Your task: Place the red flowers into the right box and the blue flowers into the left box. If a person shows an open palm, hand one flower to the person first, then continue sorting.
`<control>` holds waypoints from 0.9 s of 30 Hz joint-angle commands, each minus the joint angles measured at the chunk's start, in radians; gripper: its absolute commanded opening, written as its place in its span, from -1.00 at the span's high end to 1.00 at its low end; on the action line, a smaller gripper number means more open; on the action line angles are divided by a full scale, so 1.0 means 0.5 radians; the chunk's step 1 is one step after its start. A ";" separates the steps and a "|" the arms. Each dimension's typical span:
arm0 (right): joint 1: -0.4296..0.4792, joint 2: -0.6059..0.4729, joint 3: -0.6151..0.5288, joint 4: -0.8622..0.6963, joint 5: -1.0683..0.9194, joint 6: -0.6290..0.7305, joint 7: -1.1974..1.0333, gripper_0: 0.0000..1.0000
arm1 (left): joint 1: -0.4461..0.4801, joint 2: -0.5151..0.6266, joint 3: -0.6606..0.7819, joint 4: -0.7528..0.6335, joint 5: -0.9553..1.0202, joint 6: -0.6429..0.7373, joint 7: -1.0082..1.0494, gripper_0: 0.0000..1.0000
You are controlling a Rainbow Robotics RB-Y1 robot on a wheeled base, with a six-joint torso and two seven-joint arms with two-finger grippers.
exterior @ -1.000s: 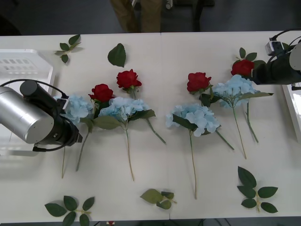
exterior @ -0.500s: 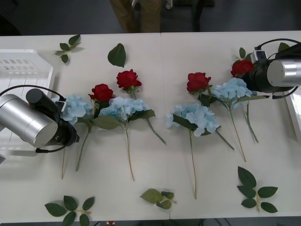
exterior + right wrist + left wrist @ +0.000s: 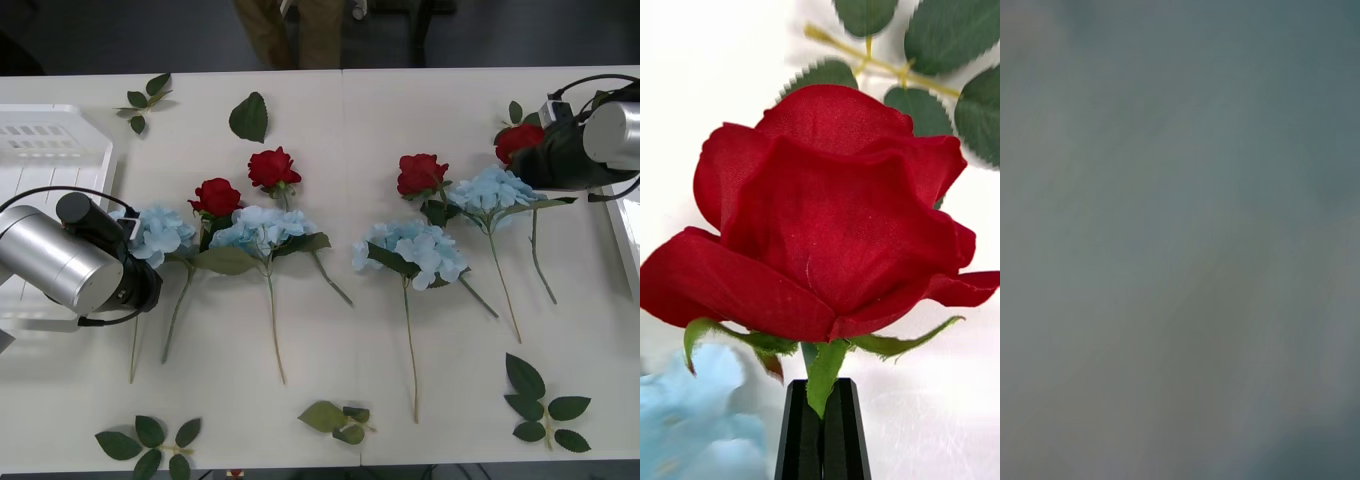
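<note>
Close against the right wrist camera, the right gripper (image 3: 822,431) has its black fingers (image 3: 801,427) pressed together on the green stem just under a red rose (image 3: 820,217), so the hold is thin and low on the flower. Judging from that, the head could swing or slip round as the arm carries it toward the right box (image 3: 627,225), whose white rim lies just beside the gripper at the table (image 3: 330,350) edge. That rose's long stem trails next to the neighbouring blue hydrangea (image 3: 492,190), and a leaf might snag and drag it along. On the left, the left gripper (image 3: 135,285) sits low against the leftmost blue hydrangea (image 3: 160,232), just beside the left box (image 3: 55,150); I cannot tell how its fingers stand, so a missed or partial grip there is possible. Three more red roses (image 3: 274,167) and other blue heads lie between the arms, stems crossing. Farther back, a person's legs (image 3: 290,30) stand behind the table with no palm visible.
</note>
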 commanded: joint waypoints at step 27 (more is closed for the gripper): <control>-0.213 -1.102 0.368 0.427 -0.396 -0.049 0.558 1.00 | -0.962 0.325 -0.032 0.204 0.808 0.677 -0.305 1.00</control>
